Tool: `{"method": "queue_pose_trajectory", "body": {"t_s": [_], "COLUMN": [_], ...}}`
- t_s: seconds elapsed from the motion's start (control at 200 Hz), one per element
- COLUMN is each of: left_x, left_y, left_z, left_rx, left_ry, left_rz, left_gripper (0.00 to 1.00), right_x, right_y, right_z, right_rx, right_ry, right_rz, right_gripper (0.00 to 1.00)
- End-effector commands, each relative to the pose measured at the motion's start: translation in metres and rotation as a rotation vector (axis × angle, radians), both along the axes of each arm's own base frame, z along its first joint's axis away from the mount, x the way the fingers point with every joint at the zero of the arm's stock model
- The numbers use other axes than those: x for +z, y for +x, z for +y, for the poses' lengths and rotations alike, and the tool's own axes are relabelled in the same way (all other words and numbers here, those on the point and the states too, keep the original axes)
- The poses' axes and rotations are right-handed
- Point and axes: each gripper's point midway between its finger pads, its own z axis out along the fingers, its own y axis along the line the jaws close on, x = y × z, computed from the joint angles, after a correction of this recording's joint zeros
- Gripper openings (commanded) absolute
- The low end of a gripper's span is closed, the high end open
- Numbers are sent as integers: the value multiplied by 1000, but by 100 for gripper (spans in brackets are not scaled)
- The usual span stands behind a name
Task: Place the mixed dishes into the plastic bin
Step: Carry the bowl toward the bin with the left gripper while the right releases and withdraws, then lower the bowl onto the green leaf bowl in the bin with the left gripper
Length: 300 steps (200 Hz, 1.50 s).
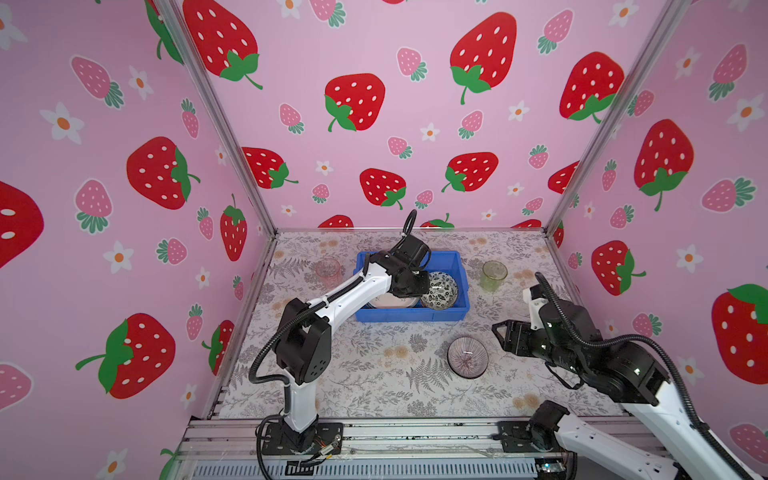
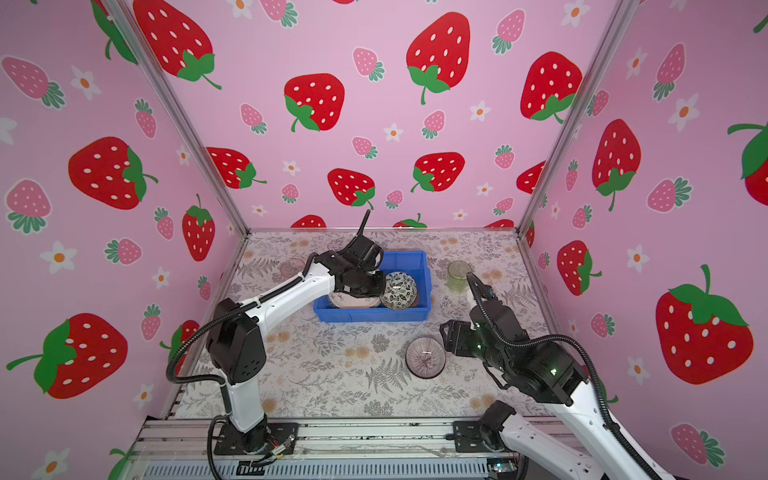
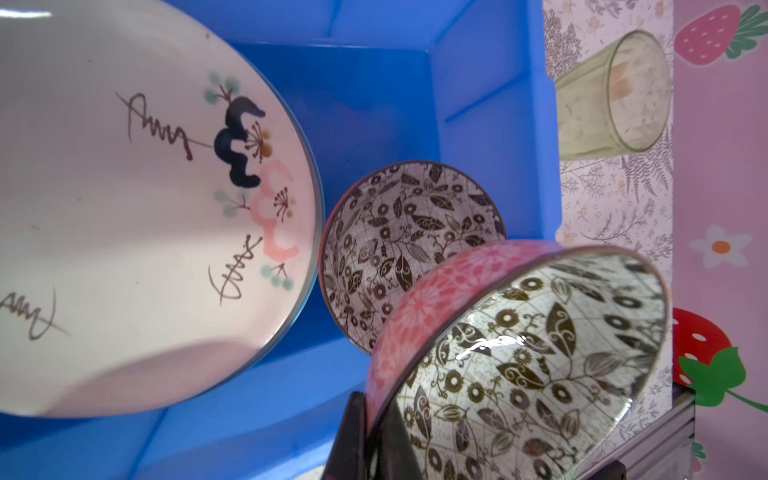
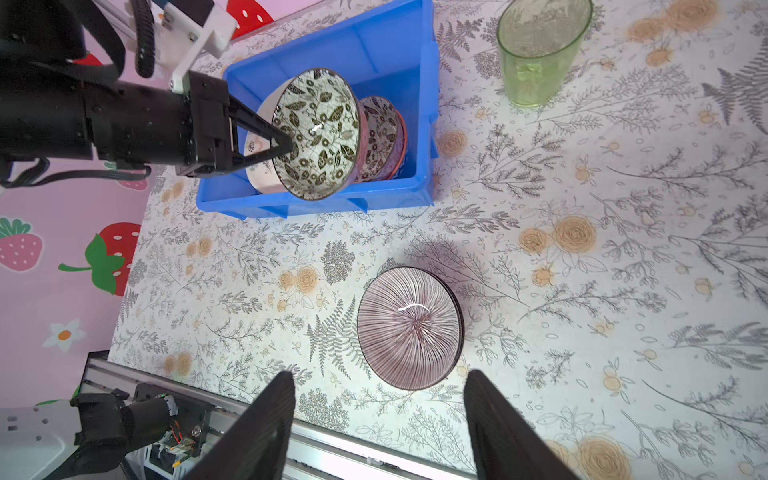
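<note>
**A:** Which step is this?

**B:** A drop-off. The left gripper (image 4: 286,145) is clamped on the rim of the leaf bowl (image 4: 316,133), holding it tilted over the bin (image 4: 316,203). The bin already holds a plate (image 3: 124,208) and another bowl (image 3: 407,241). I think the leaf bowl needs lowering onto or beside that bowl, and then the jaws part.

**A:** And the right side?

**B:** The right gripper (image 4: 380,376) hangs with jaws apart, near the purple bowl (image 4: 409,328) on the table (image 4: 582,291), not touching it. That bowl is probably next: come down over its rim, then close.

**A:** What does one view give that another doesn't?

**B:** The left wrist view shows the plate's painted flowers and the leaf bowl's pink outside. From above, the left arm (image 1: 357,291) covers most of that. A top view shows the pink cup (image 1: 328,270) left of the bin and the green cup (image 1: 493,275) right of it, both out on the table.
</note>
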Motion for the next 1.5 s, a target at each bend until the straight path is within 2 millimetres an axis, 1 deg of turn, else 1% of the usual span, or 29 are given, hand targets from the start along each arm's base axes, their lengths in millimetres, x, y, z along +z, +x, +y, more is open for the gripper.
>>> {"method": "queue_pose_trajectory", "body": {"t_s": [0.0,0.165,0.325,0.475,0.595,0.9,1.0,1.195,1.336,1.406,1.461,1.471,1.496], "left_x": [24,8,-11,-22,-23,-21,-24,-31,-33,-33,-33,-32,-33], "left_y": [13,18,20,23,24,26,26,26,26,25,25,25,25], "left_z": [-17,-25,-27,-25,-23,-7,-5,-9,-11,-13,-15,-15,-16], "left_rx": [-38,-50,-50,-49,-47,-33,-33,-36,-38,-43,-45,-45,-46], "left_ry": [-86,-88,-73,-65,-61,10,27,19,11,5,-5,-7,-11], "left_rz": [-26,13,52,73,76,61,65,86,91,93,96,95,97], "left_gripper": [0,0,0,0,0,0,0,0,0,4,5,8,10], "right_x": [-16,-23,-30,-34,-37,-48,-51,-54,-56,-58,-59,-59,-59], "right_y": [-8,-9,-8,-8,-9,-10,-11,-13,-15,-16,-16,-16,-16], "right_z": [-14,-18,-17,-16,-17,-17,-18,-20,-22,-22,-22,-22,-22], "right_rx": [-45,-57,-60,-62,-65,-74,-76,-83,-88,-89,-92,-92,-90], "right_ry": [-44,-49,-54,-55,-55,-49,-48,-46,-41,-38,-36,-36,-34], "right_rz": [49,57,64,69,73,88,93,98,103,106,108,108,108], "right_gripper": [69,70,71,71,71,71,71,72,72,72,72,72,72]}}
